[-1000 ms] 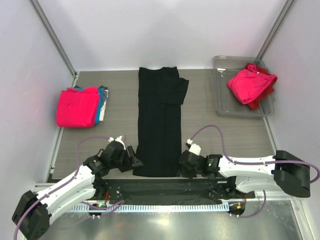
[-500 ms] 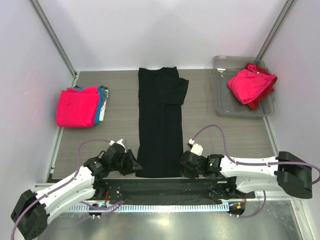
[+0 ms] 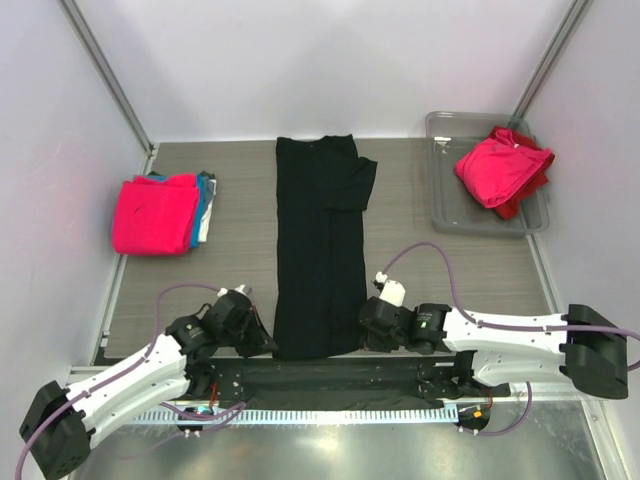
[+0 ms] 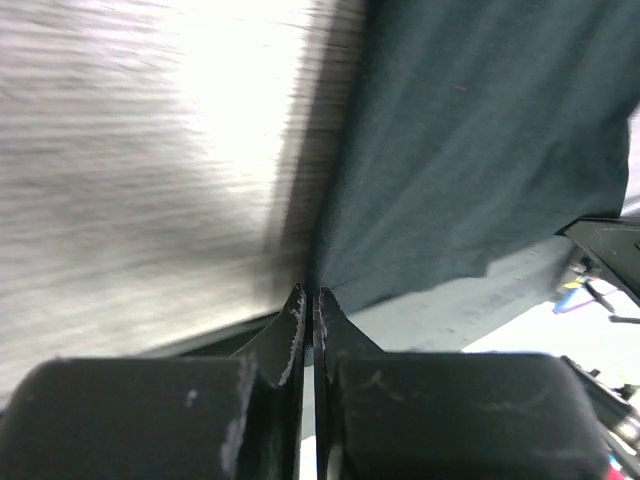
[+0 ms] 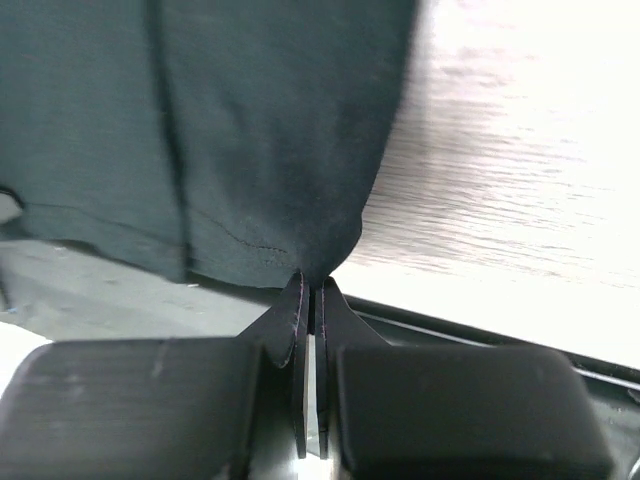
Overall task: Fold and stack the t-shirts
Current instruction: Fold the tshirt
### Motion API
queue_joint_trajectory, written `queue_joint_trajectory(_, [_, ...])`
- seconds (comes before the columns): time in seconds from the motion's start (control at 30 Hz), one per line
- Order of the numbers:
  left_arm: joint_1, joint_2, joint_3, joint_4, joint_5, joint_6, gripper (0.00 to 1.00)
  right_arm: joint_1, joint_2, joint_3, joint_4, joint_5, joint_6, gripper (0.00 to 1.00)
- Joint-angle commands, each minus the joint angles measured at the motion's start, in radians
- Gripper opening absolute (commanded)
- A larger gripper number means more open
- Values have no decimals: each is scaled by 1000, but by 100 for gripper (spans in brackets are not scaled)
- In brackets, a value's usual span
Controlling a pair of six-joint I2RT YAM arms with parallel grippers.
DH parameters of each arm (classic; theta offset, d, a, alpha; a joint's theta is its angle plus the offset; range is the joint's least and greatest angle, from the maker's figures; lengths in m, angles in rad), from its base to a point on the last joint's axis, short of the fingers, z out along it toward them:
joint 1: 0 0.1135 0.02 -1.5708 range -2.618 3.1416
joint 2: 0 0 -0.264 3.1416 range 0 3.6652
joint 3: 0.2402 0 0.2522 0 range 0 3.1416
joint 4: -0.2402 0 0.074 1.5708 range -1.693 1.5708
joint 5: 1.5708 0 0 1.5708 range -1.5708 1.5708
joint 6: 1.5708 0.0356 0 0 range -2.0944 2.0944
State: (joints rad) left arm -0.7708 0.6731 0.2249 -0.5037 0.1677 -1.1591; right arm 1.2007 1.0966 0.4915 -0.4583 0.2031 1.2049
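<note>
We see a folded pink shirt pile (image 3: 152, 213) on the bench (image 3: 240, 200), far left. The left fingers (image 4: 304, 305) are pinched shut on the near left corner of the black shirt (image 3: 318, 240), which lies lengthwise mid-bench. The right fingers (image 5: 303, 300) are pinched shut on its near right corner. Far right, a tray (image 3: 445, 205) holds a crumpled pink shirt (image 3: 500, 165).
</note>
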Motion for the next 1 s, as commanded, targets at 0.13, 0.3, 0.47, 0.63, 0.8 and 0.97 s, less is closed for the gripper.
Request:
queue_joint_trajectory(0.13, [-28,-26,79,-19,50,-63,0,3,-61,142,-105,113,-68,1])
queue_joint_trajectory(0.3, [-33,46,97,40,59,-62,0,-6,-49,163,-121,120,-96,1])
queue_joint_trajectory(0.47, [-19,97,151,79,-5,-59,0,-102,-60,203,-138,147,-204,1])
queue_joint_trajectory(0.63, [105,201,244,152,-5,10,0,-266,-18,272,-126,121,-341,1])
queue_joint_trajectory(0.8, [287,370,378,227,81,61,0,-458,106,341,-30,42,-468,1])
queue_joint_trajectory(0.97, [363,522,558,186,30,94,0,-569,281,481,29,-2,-536,1])
